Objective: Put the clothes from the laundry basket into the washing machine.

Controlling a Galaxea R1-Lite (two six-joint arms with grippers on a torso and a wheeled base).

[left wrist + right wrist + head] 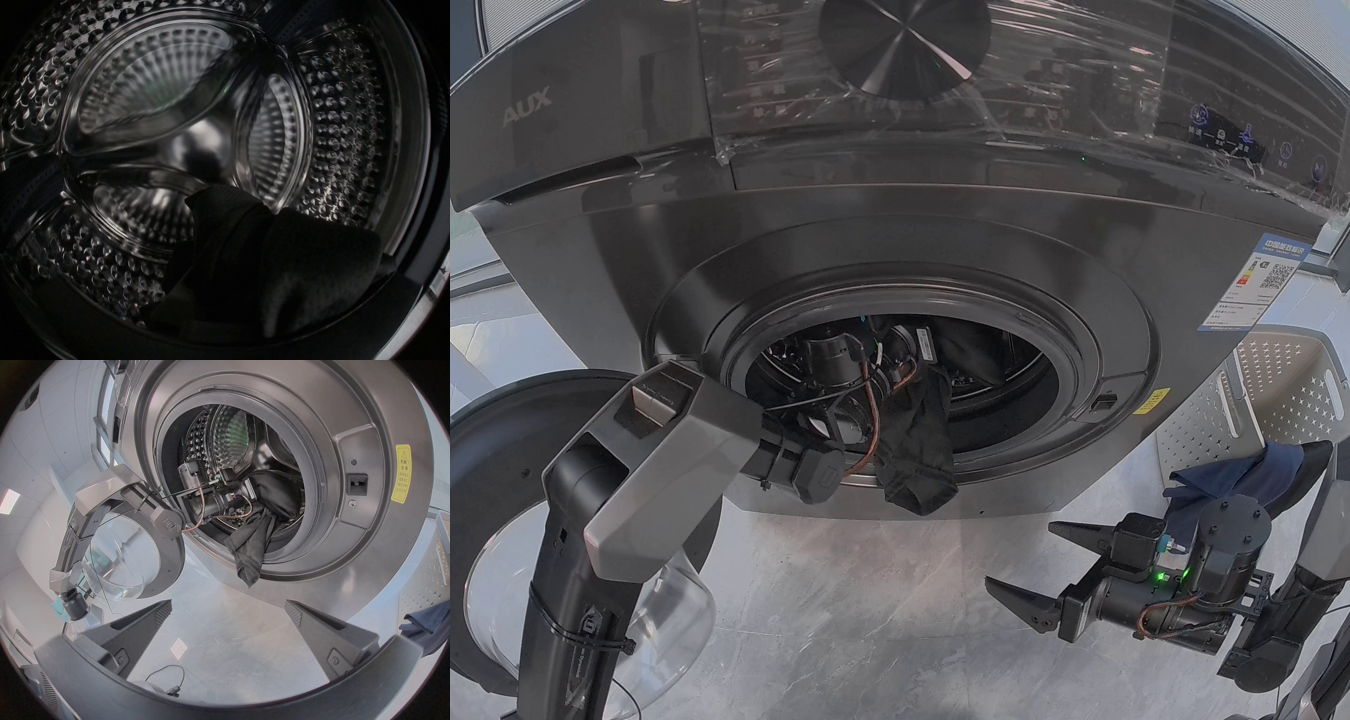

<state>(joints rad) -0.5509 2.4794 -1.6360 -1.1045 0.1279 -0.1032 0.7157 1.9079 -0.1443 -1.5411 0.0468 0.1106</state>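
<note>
Right claw (1019,555) spread wide, empty | black garment (914,450) across washing machine (1012,234) rim

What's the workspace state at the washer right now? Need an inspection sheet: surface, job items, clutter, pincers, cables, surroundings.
Surface: pale marbled floor in front of the washing machine.
Job's things: black garment draped over the drum mouth's rim, part inside, part hanging out; blue garment over the rim of the laundry basket; door swung open.
Clutter: nothing seen.
Pincers: left pincer inside the drum mouth by the black garment, grip hidden; right pincer open, empty, above the floor beside the basket.
Cables: orange wire on the left wrist; loose lead lying on the floor.
Surroundings: white tiled wall; yellow sticker on the machine front.
</note>
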